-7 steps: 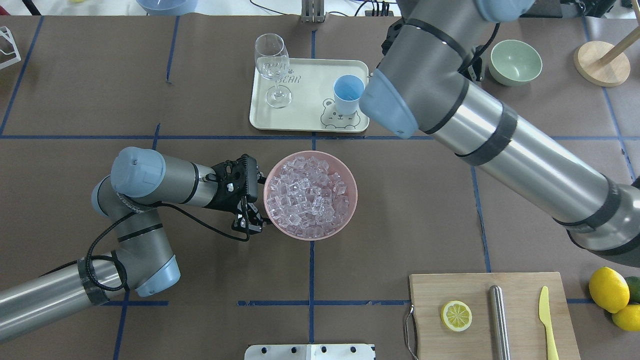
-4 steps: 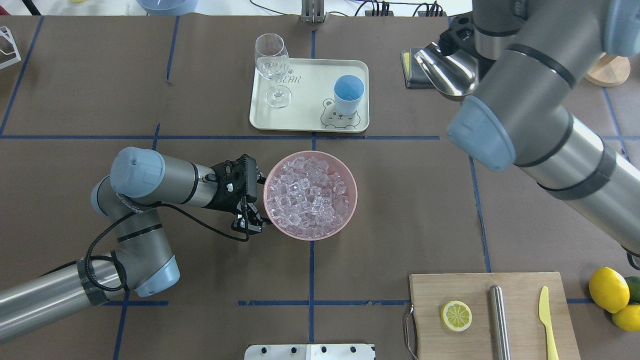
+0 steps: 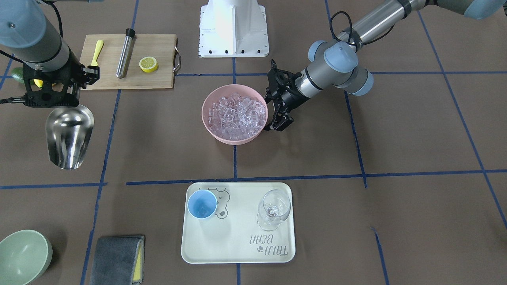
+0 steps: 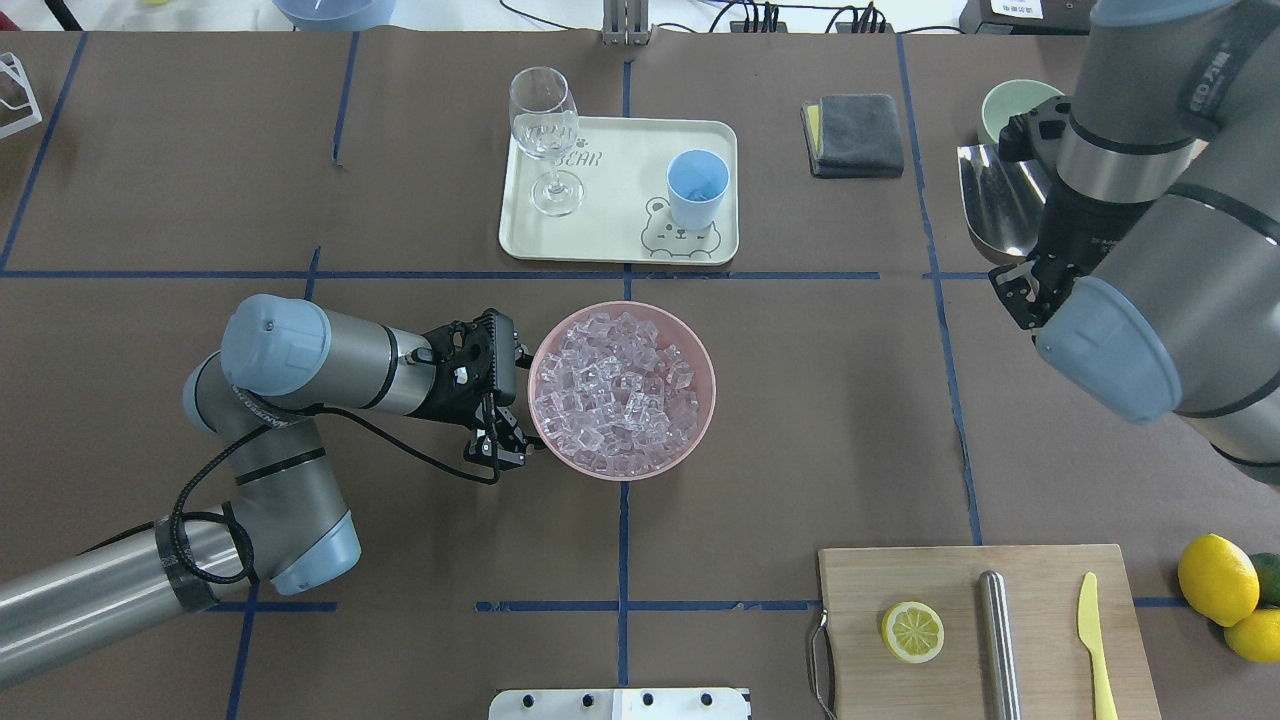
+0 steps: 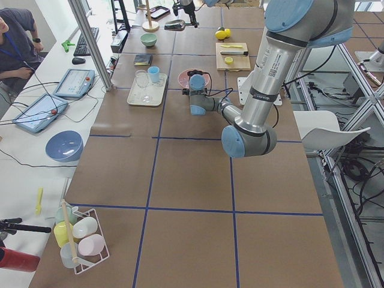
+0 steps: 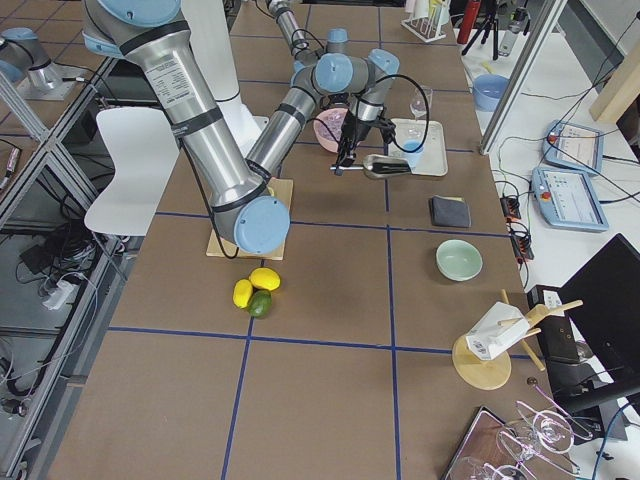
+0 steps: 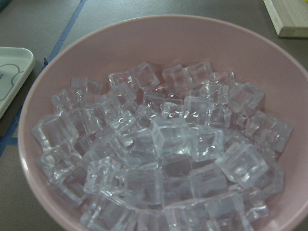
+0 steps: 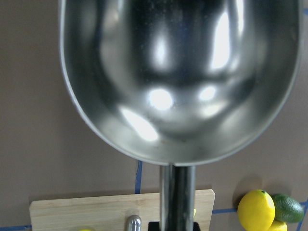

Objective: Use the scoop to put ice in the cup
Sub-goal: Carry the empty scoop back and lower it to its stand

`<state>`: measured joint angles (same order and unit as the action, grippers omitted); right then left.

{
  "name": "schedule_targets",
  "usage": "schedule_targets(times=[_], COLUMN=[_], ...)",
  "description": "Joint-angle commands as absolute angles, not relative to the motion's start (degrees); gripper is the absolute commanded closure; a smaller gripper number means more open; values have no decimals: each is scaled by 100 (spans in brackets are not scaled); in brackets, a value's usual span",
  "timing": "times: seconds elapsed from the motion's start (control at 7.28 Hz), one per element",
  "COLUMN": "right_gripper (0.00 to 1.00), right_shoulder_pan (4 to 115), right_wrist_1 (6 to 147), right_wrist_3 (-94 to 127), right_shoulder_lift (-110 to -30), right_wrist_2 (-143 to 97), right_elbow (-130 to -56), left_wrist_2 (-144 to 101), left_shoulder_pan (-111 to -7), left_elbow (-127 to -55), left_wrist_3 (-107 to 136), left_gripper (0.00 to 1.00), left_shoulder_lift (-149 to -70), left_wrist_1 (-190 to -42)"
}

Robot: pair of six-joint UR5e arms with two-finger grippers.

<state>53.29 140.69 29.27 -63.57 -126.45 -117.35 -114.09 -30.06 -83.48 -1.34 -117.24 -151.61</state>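
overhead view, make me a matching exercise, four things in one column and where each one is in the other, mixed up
Things
1. scoop
2. cup
3. ice
4. lemon slice

Places
A. on the wooden board
B. in the pink bowl
C. held in the right tool, above the table
D. on the cream tray

Pairs: 1-C, 2-D, 3-B, 4-A

The right hand point(image 3: 59, 101) has swung the scoop point(image 4: 990, 205) to the worktop's point(image 4: 800, 400) right side, uncovering the cloth point(image 4: 855, 133).
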Motion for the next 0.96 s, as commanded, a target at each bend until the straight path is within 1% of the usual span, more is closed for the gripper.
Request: schedule_targets(times=[0.0,0.14,0.41,0.82], right_gripper=[100,100,100,100], right_shoulder_pan=[5335,5335,5248,4835], right_wrist_1=[13328,12706,11947,11315], right_wrist_3=[3294,3305,3366,3804], right_shoulder_lift=[-7316,-7835,-8321,-8630], right_wrist_2=[-13363,-13525,-13841,-13834], right_elbow=[-11883,-11892,-11524,-11382], left_wrist_2=[-11408,-11400,-11391,-11391], left_shoulder_pan=[-3006,-3006,-3006,-2988], left_elbow=[-8341,-8341,-8332,-8341], left_wrist_3=[-141,-141,-141,-141], left_gripper=[0,0,0,0], left_shoulder_lift=[-11725,-11725,-11725,-11733], left_wrist_1=[-15161,-15152,-15152,-15152])
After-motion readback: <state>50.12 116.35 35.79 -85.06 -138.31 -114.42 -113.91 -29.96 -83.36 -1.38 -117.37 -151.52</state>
